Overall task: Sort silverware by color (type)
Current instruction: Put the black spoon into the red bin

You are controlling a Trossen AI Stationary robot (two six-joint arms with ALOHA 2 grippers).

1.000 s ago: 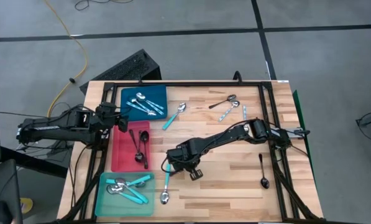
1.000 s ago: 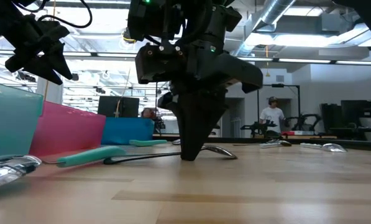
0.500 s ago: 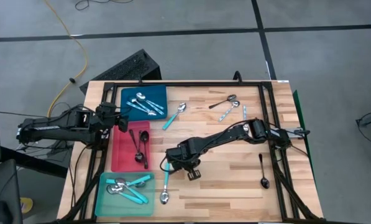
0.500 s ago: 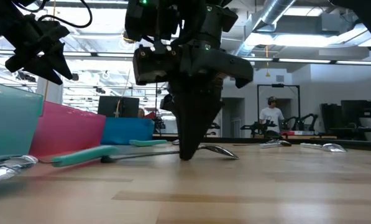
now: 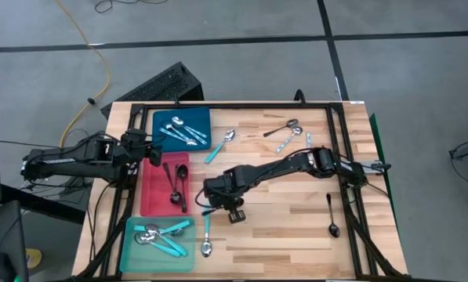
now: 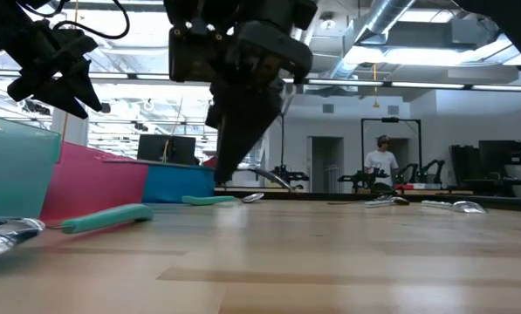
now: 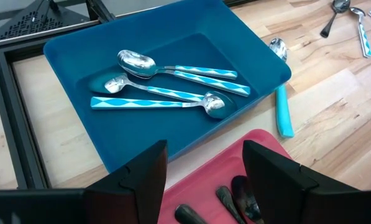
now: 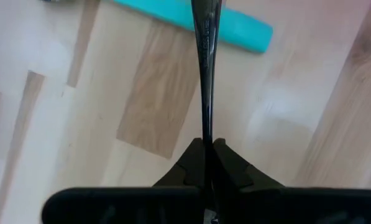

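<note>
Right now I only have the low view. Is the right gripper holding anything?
Observer: Yes. Its wrist view shows the right gripper shut on a slim dark spoon, held clear of the table.
Operator: Which tray is nearest?
Observer: From above, the red tray is closest.
Operator: What's in it?
Observer: Black spoons. The left gripper hangs open by the blue tray.

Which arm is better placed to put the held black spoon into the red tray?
The right. Its gripper is shut on the black spoon, just beside the red tray. The left gripper hovers open and empty at the trays' edge.
</note>
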